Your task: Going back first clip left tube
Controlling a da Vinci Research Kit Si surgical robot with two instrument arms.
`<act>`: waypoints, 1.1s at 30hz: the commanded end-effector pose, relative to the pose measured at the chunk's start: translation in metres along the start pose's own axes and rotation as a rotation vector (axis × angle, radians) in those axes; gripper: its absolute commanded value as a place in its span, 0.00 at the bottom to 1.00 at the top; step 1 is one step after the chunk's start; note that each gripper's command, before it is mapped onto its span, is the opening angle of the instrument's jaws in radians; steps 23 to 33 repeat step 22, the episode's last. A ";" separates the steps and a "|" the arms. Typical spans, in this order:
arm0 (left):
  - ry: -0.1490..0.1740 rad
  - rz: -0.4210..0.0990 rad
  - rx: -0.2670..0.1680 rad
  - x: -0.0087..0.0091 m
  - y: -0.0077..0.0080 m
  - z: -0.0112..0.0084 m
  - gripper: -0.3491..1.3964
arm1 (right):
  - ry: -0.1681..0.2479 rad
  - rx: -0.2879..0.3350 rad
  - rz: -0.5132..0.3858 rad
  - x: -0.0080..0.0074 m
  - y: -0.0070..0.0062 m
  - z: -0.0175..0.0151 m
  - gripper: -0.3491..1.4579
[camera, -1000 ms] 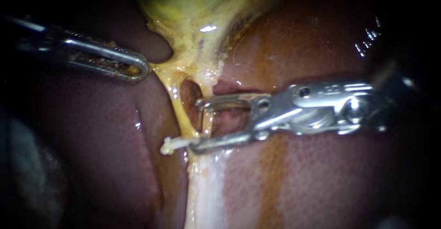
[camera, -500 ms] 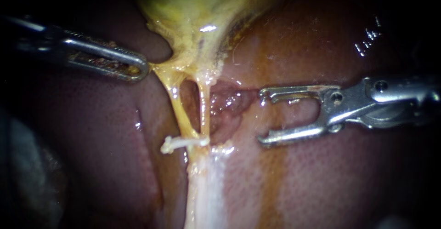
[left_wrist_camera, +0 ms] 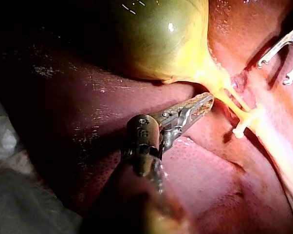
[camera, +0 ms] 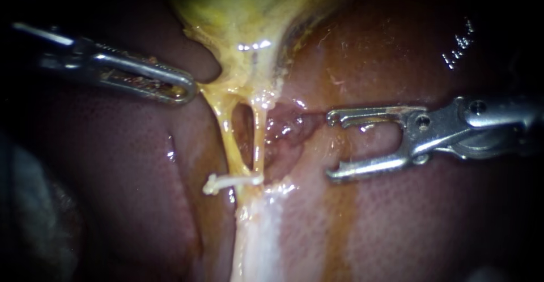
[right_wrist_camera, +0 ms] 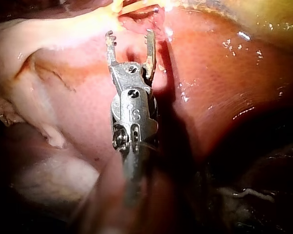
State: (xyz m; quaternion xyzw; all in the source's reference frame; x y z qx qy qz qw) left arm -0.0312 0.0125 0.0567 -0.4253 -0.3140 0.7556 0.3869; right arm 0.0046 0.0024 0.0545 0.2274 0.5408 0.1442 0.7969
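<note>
Two thin yellow tubes run down from the gallbladder [camera: 249, 16]: the left tube [camera: 226, 140] and the right tube [camera: 259, 140]. A white clip [camera: 232, 181] lies across their lower end, its tail sticking out to the left. My right instrument [camera: 334, 146] sits to the right of the tubes, apart from them, jaws open and empty. My left instrument [camera: 190, 91] holds the yellow tissue at the gallbladder's neck, jaws shut on it. In the left wrist view the left instrument [left_wrist_camera: 205, 101] is beside the clip [left_wrist_camera: 241, 127]. The right wrist view shows the open jaws of the right instrument [right_wrist_camera: 129, 41].
Dark red liver [camera: 425, 219] surrounds the tubes. A raw red patch [camera: 286, 126] lies between the right tube and the right instrument. A pale band of tissue [camera: 255, 242] runs down below the clip.
My right instrument, whose open jaws were around the tubes at the clip, has drawn back to the right, leaving the clip in place. The left instrument has edged slightly towards the tubes.
</note>
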 end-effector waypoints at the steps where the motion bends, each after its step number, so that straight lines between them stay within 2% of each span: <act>1: -0.001 0.001 0.002 0.0000 -0.0001 0.0004 0.00 | 0.000 0.000 0.000 0.0000 0.0000 0.0000 0.47; 6: -0.006 0.005 -0.007 -0.0006 -0.0003 0.0022 0.00 | -0.001 0.006 0.000 0.0000 -0.0001 0.0000 0.47; 12: -0.010 0.008 -0.013 -0.0008 -0.0003 0.0031 0.00 | -0.001 0.006 0.000 0.0000 -0.0001 0.0000 0.47; 22: -0.014 0.010 -0.015 -0.0011 -0.0007 0.0031 0.00 | -0.004 0.031 0.000 0.0002 -0.0004 0.0000 0.47; 33: -0.014 0.010 -0.015 -0.0011 -0.0007 0.0031 0.00 | -0.004 0.031 0.000 0.0002 -0.0004 0.0000 0.47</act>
